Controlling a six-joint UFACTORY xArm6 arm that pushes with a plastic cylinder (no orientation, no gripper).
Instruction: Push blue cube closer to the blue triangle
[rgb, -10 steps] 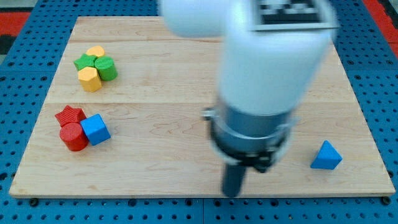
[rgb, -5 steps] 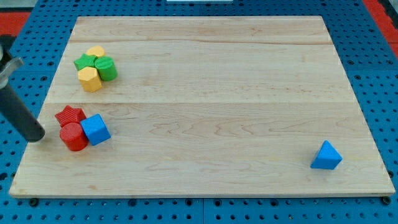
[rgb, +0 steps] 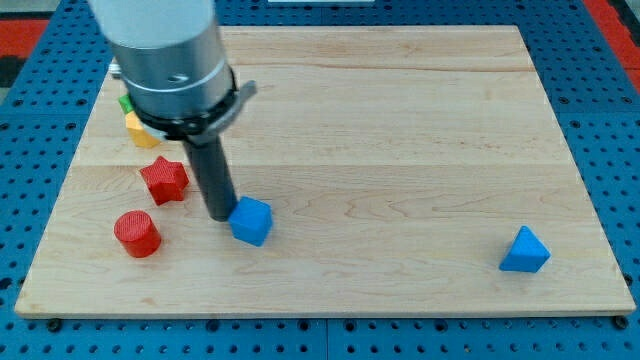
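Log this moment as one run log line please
tip: touching blue cube on its left | blue triangle: far right, apart | red star, red cylinder: left of tip

one camera looks down at a slant from beyond the board's (rgb: 400, 120) bottom edge. it frames the whole board, with my tip (rgb: 219, 215) left of centre.

A robotics lab: wooden board (rgb: 400, 120) on blue perforated bench (rgb: 620, 140), with coloured test blocks
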